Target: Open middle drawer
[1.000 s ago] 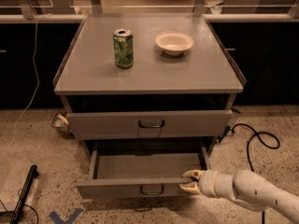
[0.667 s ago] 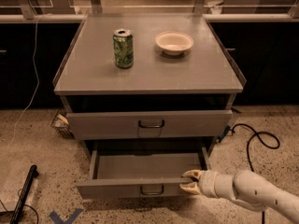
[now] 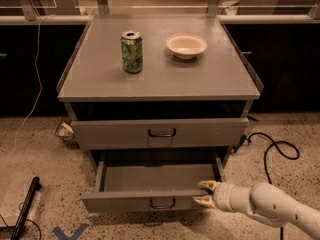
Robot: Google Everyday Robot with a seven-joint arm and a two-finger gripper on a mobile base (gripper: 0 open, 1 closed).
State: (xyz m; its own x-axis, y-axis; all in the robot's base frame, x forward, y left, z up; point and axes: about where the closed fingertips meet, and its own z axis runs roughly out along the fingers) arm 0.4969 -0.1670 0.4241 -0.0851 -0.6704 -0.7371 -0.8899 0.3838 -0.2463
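Gripper, at the lower right of the frame, had its two pale fingers spread above and below the front's right end. The middle drawer, low and central, stood pulled out: grey, shallow tray bare, small dark loop handle on its flat front.

Middle drawer: grey front, grey tray, dark loop handle. Gripper at its right front corner: cream fingers, white arm. On the grey cabinet top: green patterned can, cream bowl. Floor below the cabinet: beige speckled.
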